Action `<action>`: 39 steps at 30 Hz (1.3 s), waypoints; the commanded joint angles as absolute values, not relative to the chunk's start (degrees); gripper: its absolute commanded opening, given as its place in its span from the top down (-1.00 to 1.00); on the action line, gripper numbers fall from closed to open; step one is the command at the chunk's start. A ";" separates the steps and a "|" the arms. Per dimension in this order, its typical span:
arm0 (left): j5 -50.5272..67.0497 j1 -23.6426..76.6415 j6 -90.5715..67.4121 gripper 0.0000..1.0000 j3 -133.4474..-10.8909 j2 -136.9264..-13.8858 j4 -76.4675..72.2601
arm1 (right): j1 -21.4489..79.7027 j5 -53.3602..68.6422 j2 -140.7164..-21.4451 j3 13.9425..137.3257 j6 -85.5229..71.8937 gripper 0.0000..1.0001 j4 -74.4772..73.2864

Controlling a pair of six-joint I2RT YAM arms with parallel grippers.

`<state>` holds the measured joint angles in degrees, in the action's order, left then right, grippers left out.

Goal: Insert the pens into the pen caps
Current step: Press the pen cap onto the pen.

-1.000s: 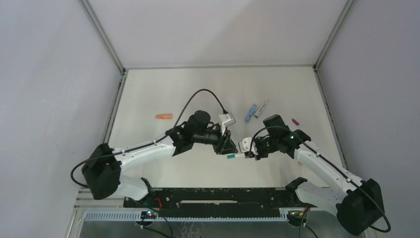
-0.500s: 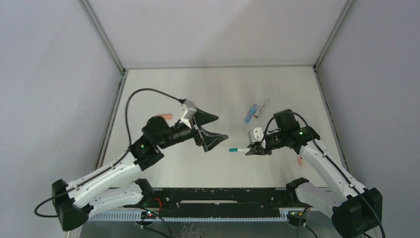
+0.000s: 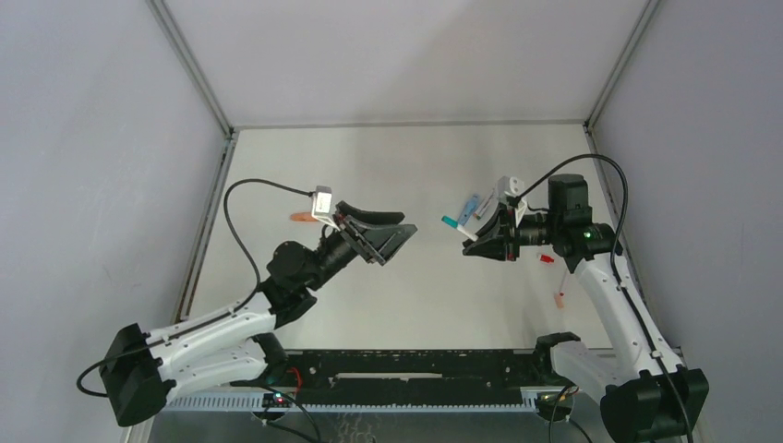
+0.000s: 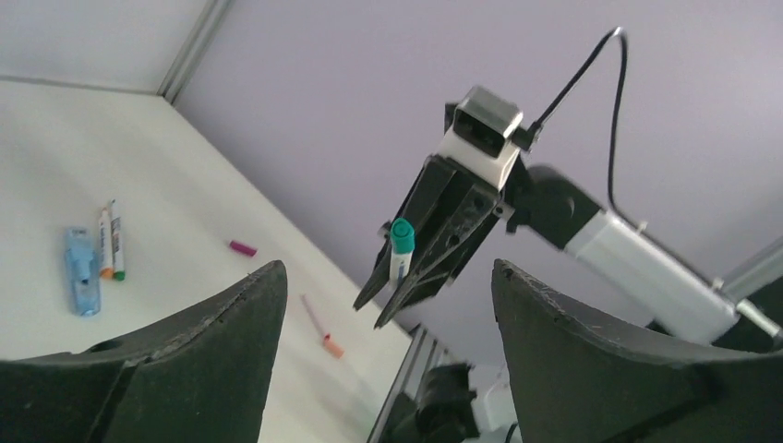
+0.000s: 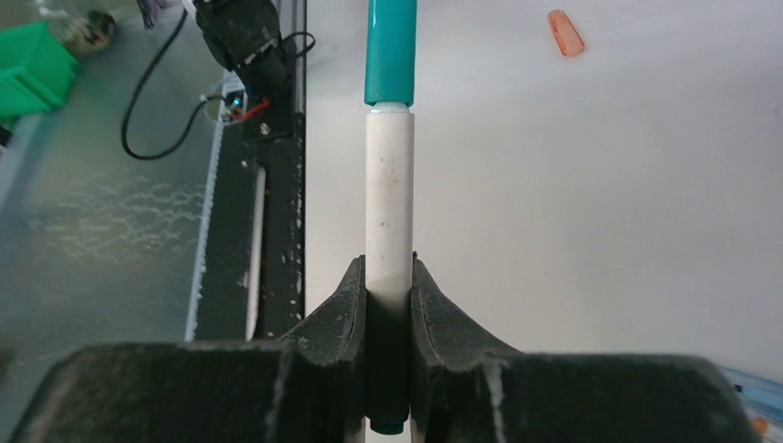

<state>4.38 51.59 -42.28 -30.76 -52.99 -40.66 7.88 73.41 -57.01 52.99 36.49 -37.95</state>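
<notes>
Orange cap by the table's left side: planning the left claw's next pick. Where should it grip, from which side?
Probably across the middle of the orange cap, coming down with the open left claw. It lies flat on the table, long axis roughly left-right in the top view, so the claw closes across its narrow width. Its open end cannot be told.

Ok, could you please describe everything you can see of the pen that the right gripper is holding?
The pen is slim, with a white, plastic-looking barrel, slightly smudged, and a teal cap seated on its far end. A small teal bit shows at its rear end. The right gripper is shut on the lower barrel, one finger on each side; nothing else touches it. It sticks out at a slant from the fingers, cap first, in the air above the table.
</notes>
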 commanded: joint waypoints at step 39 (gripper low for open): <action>-9.71 58.89 -56.62 0.05 -50.18 -73.18 -37.51 | 9.39 68.46 -57.12 52.95 17.85 1.00 -25.83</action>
